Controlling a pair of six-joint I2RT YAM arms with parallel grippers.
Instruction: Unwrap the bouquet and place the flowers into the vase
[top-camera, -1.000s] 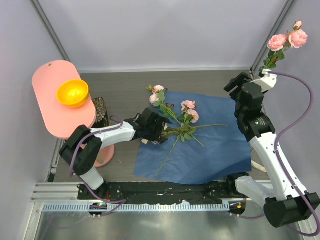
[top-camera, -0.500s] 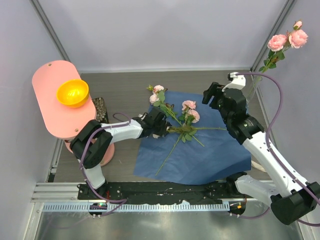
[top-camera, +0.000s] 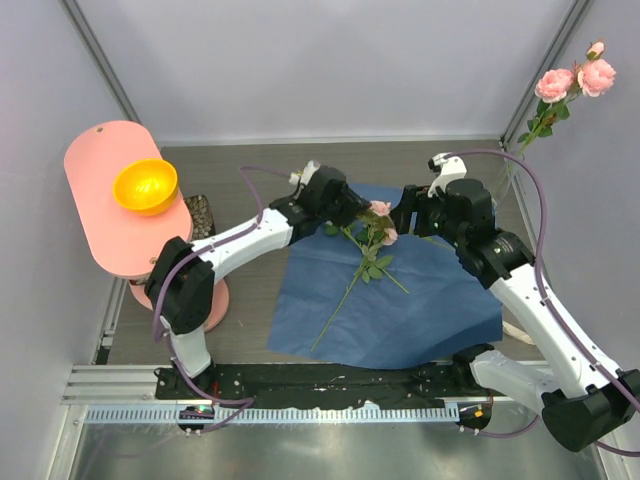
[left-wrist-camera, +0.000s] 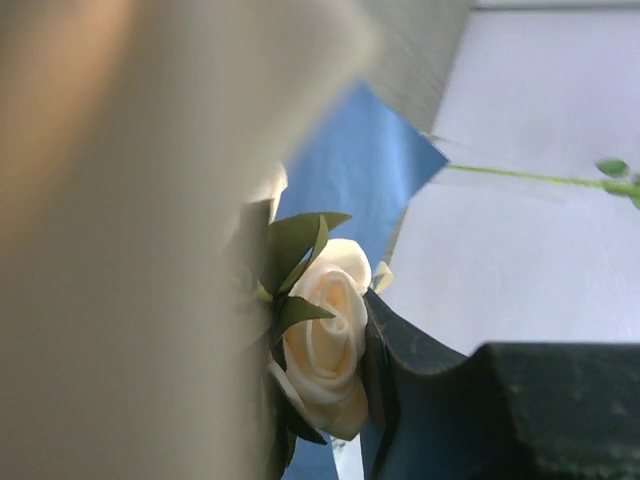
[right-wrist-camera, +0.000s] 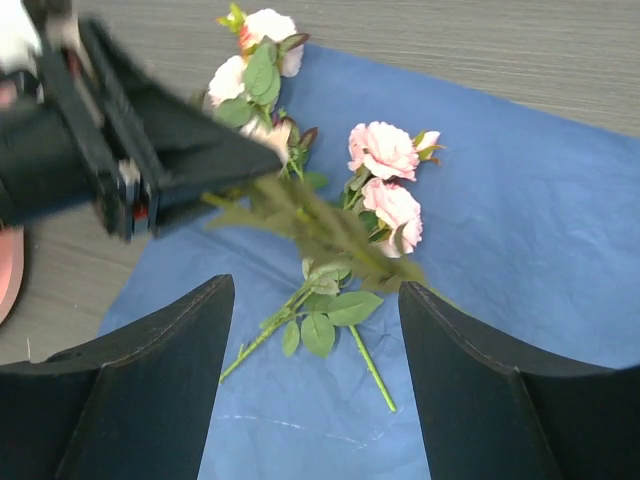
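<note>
The left jaws seem pinched on a stem of cream roses, though the grip itself is blurred; one bloom lies against a finger. The right jaws are spread wide and hover above the pink roses lying on the blue paper on the worktop. In the far right corner the clear vase holds a stem of pink blooms. An orange bowl rests on a pink stand.

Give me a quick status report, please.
Left gripper shut on cream roses. Right gripper open above pink roses on paper. Held stem crosses over them.
</note>
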